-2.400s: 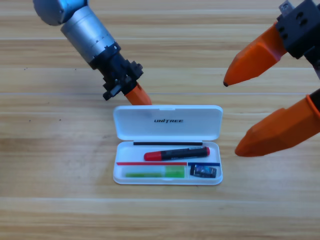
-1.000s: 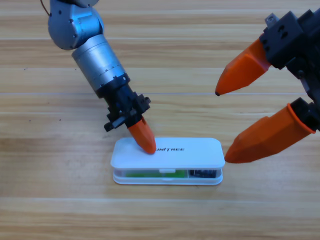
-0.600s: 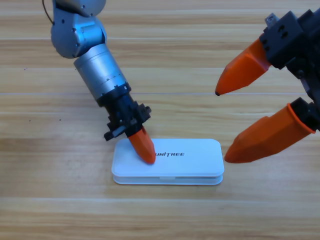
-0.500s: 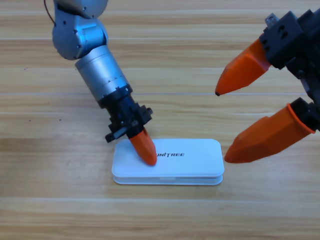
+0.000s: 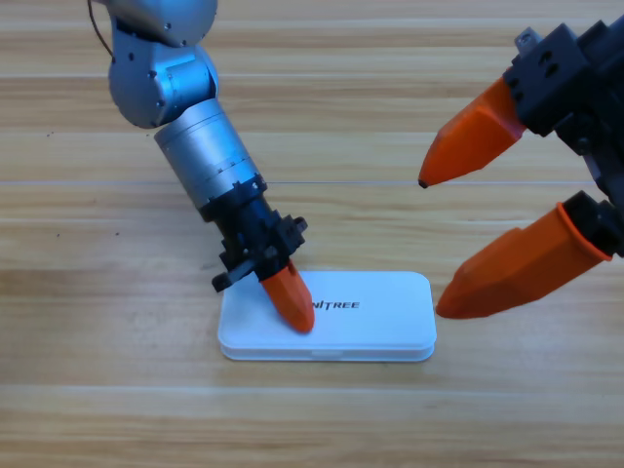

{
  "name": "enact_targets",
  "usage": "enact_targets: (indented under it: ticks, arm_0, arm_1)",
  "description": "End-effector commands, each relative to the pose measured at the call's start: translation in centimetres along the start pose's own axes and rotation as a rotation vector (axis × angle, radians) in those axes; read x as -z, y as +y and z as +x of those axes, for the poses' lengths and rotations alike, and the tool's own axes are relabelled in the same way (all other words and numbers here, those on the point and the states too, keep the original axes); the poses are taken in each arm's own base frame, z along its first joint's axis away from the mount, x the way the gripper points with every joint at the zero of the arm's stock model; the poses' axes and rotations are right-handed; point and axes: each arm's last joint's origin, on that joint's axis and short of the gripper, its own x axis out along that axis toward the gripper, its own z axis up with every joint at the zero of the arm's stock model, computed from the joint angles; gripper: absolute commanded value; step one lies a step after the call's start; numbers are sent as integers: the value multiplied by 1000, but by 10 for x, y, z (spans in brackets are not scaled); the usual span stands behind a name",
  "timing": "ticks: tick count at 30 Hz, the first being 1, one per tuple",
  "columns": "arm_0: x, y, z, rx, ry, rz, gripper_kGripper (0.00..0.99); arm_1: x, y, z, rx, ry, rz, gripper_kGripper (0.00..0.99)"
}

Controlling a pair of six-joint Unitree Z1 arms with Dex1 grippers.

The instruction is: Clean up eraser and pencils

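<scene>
The white case (image 5: pixel 385 317) lies flat on the table with its lid down, so the eraser and the pencils are hidden from view. My left gripper (image 5: pixel 298 314) reaches down from the upper left. Its orange jaws are shut together, and their tip rests on the left part of the lid, just beside the printed logo. My right gripper (image 5: pixel 430 248) hangs large at the right edge, open, with nothing between its jaws. Its lower jaw's tip sits close to the case's upper right corner.
The left arm's grey forearm (image 5: pixel 200 146) slants across the upper left of the wooden table (image 5: pixel 117 390). The right gripper's black body (image 5: pixel 575 78) fills the upper right corner.
The lid swung from standing open to fully down on the case. The left gripper followed it forward and down and now presses a little further right on it. The right gripper held still.
</scene>
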Motion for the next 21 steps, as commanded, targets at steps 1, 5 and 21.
enact_targets:
  ticks: [1, 5, 21]
  arm_0:
    - [-1, -12, 11, 5, 90, -27, 0]
    - [-27, -52, -33, -93, 93, 6, 270]
    - [-73, -292, -107, -464, 20, 148, 990]
  arm_1:
    - [0, -3, 24, -43, 18, 6, 960]
    - [-1, -3, 24, -43, 17, 5, 960]
    - [0, -3, 24, -41, 20, 9, 960]
